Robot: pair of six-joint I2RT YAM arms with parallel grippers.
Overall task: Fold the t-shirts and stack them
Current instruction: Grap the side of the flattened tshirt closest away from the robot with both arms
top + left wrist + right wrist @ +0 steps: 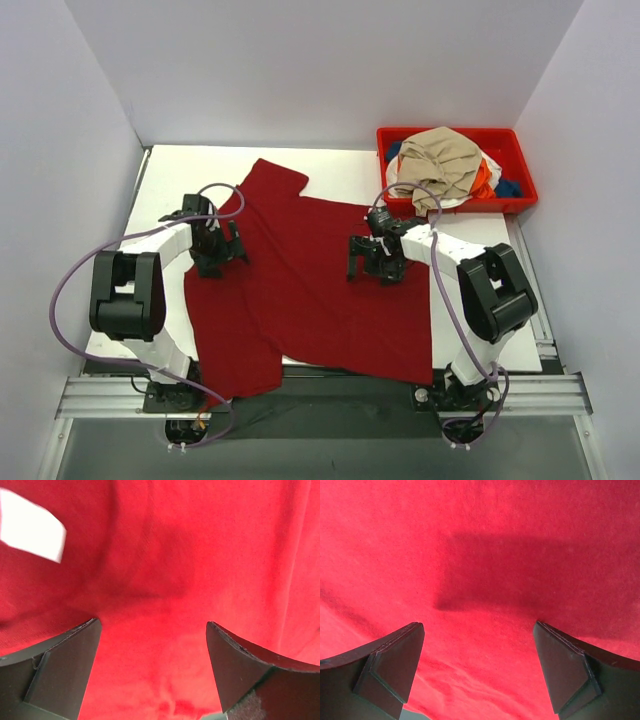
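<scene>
A dark red t-shirt (310,290) lies spread flat over the middle of the white table (330,170), one sleeve at the far left, its front corner hanging over the near edge. My left gripper (226,250) is open over the shirt's left edge; red cloth (190,570) and a white neck label (31,526) show between and beyond its fingers (65,670). My right gripper (366,262) is open just above the shirt's right-middle part, with only red cloth (480,555) beneath it. More shirts, tan (440,160), orange, white and blue, lie heaped in the bin.
A red plastic bin (520,160) stands at the table's far right corner. White walls close in the back and both sides. Bare table shows along the far edge and to the right of the shirt (490,235).
</scene>
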